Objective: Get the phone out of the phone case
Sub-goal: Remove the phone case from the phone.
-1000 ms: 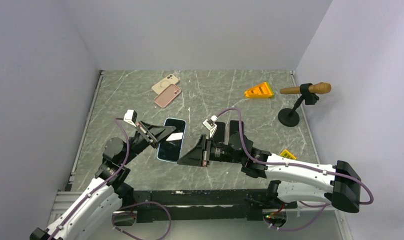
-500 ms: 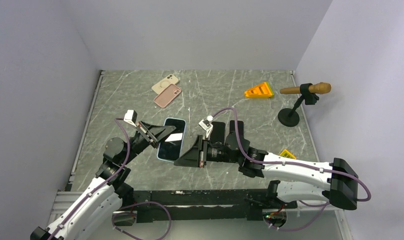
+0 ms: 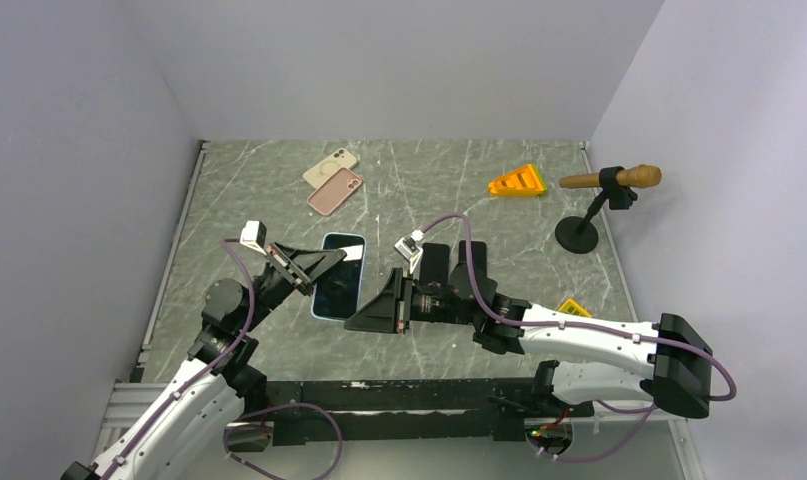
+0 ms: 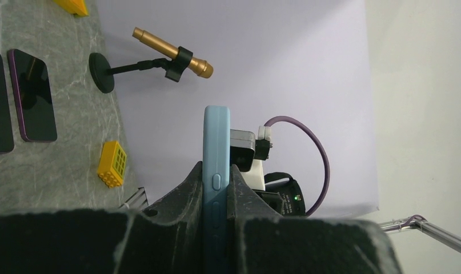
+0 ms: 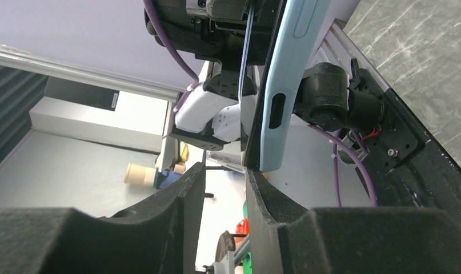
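**Item: phone in phone case [image 4: 216, 131], light blue.**

- **Location:** nearer the arm bases than the pink case [image 3: 335, 191]. It is close to that case but apart from it, and it looks raised off the table [image 3: 499, 225], screen upward and tilted.
- **Held by:** the left pincer [image 4: 216, 188], clenched on the phone case near one end. One finger is on the screen side and one on the back, with the buttoned long edge facing the wrist camera.
- **Right pincer [image 5: 225, 171]:** released, with a narrow gap and nothing in it. It sits on the side of the phone farthest from the pink case, with the lower corner of the phone case just at one fingertip.

**Handling, as judged**

- **Phone:** treat it as a stiff slab, fairly dense for its bulk. The glass front is slick and would not forgive a drop or a hard pinch.
- **Phone case:** it looks like a matte, rubbery skin that should flex at the rim and give your pads good friction.

**Where to take hold, as judged**

- Take the lip at the free lower corner, where the wall should peel back most easily.
- Catch the rim only, not the screen.
- The left clamp spans front and back, so it pins the phone in its shell. Expect to work the far end loose first, and support the phone as it frees.
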